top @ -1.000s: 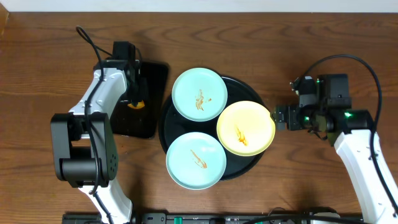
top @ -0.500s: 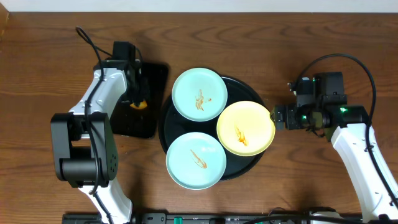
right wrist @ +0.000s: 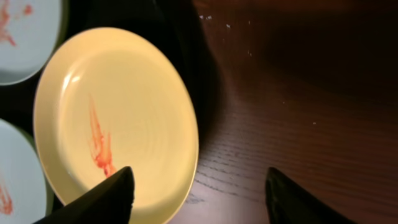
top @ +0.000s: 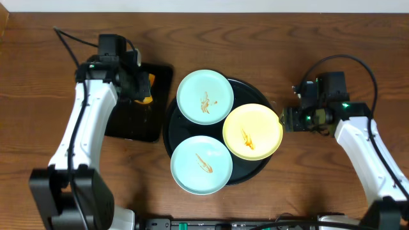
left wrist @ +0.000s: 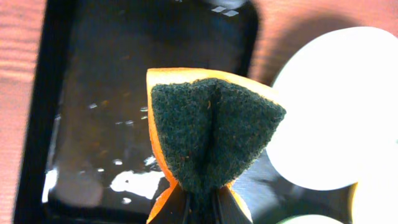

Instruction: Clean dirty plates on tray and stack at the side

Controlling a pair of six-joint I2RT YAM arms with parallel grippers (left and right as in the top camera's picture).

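Your yellow plate (right wrist: 118, 118) lies on the right edge of the tray (top: 246, 167), its rim hanging out past the tray over the desk (top: 319, 51). That overhang is the place to take hold. The right gripper (right wrist: 199, 193) sits just right of the tray, open. One finger is above the plate's surface and the other is out over the desk, so the rim lies between them and nothing is gripped yet. Expect the plate to be light, stiff and glossy, so a pinch on the thin lip may slide. Bite well in from the edge, but stay short of the orange-brown smear at its middle. It sits close against both mint plates (top: 204, 97) on the tray's left half, perhaps touching them, so a sideways drag would probably nudge them; lifting first looks safer. The left gripper (left wrist: 199, 208) is left of the tray, above the small tray (top: 137, 121) that lies just beside it. It is clamped tight on a folded sponge (left wrist: 211, 130), orange with a dark scouring face turned outward. The sponge is soft and will squash under pressure, so you'll want the plate steadied while wiping.
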